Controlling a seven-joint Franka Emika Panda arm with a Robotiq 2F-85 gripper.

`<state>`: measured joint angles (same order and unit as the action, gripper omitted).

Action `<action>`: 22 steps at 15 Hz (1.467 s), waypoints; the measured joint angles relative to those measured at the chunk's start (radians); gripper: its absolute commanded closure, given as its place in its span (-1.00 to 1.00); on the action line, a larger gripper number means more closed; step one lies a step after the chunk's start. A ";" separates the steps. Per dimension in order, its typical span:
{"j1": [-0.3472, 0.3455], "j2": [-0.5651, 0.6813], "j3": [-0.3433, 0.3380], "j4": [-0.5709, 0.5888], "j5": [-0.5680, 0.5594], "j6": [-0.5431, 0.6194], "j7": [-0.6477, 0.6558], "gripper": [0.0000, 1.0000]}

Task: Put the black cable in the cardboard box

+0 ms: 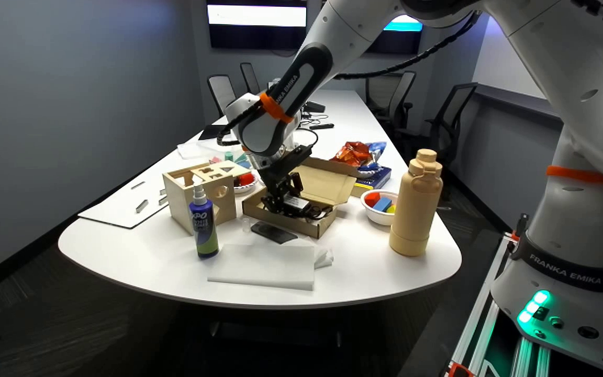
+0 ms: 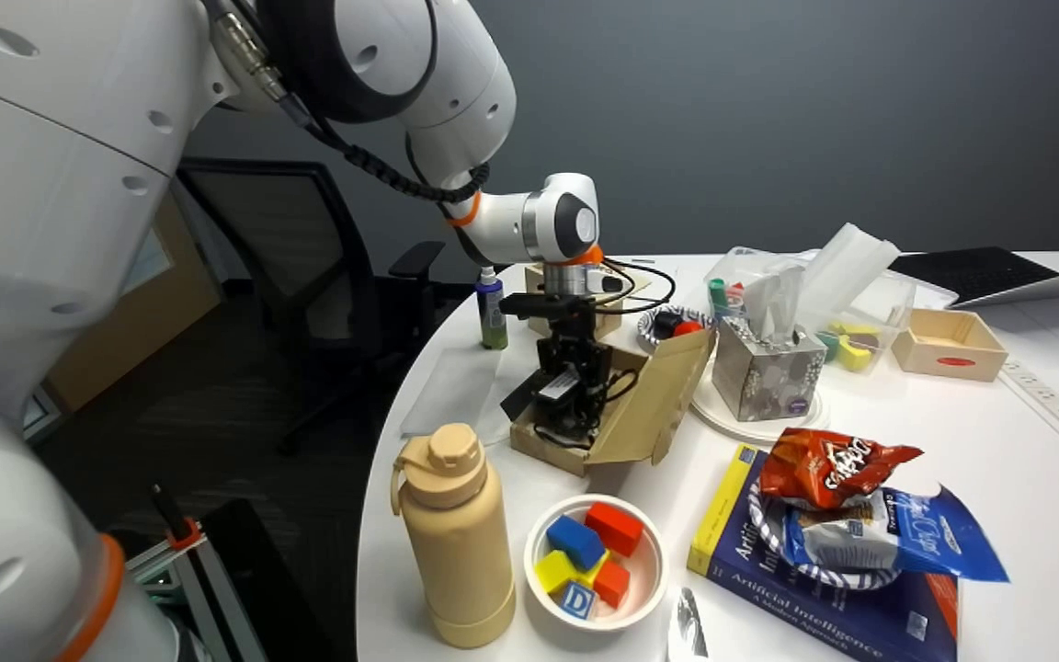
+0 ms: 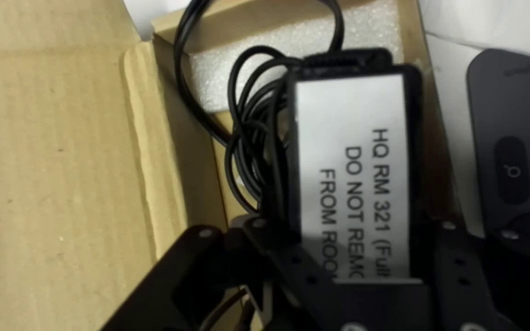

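The black cable [image 3: 246,151] is a coil joined to a black adapter with a white label [image 3: 352,161]. My gripper [image 3: 354,225] straddles the adapter, with fingers opening on both sides to release it; the fingertips are mostly hidden. The open cardboard box [image 3: 62,138] lies below, its lid folded back. In both exterior views the gripper [image 1: 283,196] [image 2: 575,363] points down into the box [image 1: 327,183] [image 2: 663,400]. The adapter [image 1: 296,203] [image 2: 559,384] is within the box's outline, its label near rim height. Loose cable [image 1: 322,212] hangs at the box's end.
A dark remote [image 1: 272,232] lies against the box's outer side. A wooden shape box [image 1: 197,201] and a spray bottle [image 1: 203,225] stand nearby. A tan bottle [image 2: 456,542], a white bowl of blocks [image 2: 537,588] and a tissue box [image 2: 759,377] also surround it.
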<state>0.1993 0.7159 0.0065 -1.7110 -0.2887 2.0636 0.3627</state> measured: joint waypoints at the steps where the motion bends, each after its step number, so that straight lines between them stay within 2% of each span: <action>1: 0.000 0.000 0.000 0.002 0.000 0.000 -0.012 -0.96; 15: 0.005 -0.079 -0.003 0.011 0.000 0.042 -0.055 -1.00; 22: -0.027 -0.079 -0.013 0.011 0.000 0.087 -0.164 -1.00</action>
<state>0.1718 0.6369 -0.0064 -1.7000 -0.2892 2.1502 0.1985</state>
